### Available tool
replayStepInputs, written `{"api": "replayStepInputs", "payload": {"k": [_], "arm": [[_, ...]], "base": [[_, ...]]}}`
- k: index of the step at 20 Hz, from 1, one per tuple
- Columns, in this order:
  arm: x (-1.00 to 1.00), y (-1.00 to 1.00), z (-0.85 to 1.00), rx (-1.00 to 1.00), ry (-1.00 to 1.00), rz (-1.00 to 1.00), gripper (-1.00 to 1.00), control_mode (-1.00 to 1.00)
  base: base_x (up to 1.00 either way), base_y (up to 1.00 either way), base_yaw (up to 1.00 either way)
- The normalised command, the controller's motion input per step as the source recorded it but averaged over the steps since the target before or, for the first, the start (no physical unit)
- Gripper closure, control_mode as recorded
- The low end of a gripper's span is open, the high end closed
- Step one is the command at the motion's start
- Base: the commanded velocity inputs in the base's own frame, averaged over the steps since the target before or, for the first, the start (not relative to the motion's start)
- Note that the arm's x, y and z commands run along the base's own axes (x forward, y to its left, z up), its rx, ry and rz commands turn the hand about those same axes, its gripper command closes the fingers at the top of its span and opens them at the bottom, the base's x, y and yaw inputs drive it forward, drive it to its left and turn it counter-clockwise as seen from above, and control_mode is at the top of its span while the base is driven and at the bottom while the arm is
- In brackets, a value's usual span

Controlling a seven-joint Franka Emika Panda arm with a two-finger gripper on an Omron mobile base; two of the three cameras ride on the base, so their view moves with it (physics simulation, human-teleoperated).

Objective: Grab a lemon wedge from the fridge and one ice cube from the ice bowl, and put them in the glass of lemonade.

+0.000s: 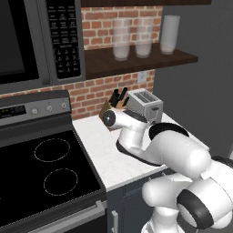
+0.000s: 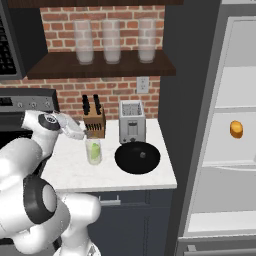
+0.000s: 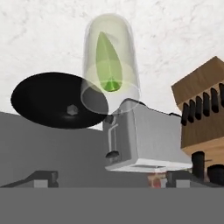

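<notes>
My hand (image 3: 103, 178) hangs wide open and empty above the glass of lemonade (image 2: 93, 151). The lemon wedge (image 3: 108, 62) sits inside it, beside the ice bowl (image 2: 137, 157) on the counter (image 2: 75, 172).

Three frosted glasses (image 2: 111, 41) are standing on the shelf (image 2: 100, 66); one glass of lemonade (image 2: 94, 151), one ice bowl (image 2: 137, 157), one toaster (image 2: 131, 121) and one knife block (image 2: 94, 121) are sitting on the worktop (image 2: 75, 170).
</notes>
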Motion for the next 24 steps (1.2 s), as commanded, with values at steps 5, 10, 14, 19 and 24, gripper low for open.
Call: {"api": "replayStepInputs", "payload": {"k": [5, 10, 14, 19, 24], "arm": [[-0.67, 0.47, 0.5, -0.02, -0.14, 0.0, -1.0, -1.0], [-0.81, 0.17, 0.79, 0.02, -0.24, 0.0, -1.0, -1.0], [-0.77, 0.02, 0.81, 0.05, -0.24, 0.0, -1.0, -1.0], [-0.68, 0.2, 0.59, 0.03, -0.13, 0.0, -1.0, -1.0], [-0.63, 0.33, 0.44, 0.07, -0.01, 0.0, -1.0, -1.0]], "base": [[0.0, 0.0, 0.0], [0.0, 0.0, 0.0], [0.0, 0.0, 0.0], [0.0, 0.0, 0.0], [0.0, 0.0, 0.0]]}}
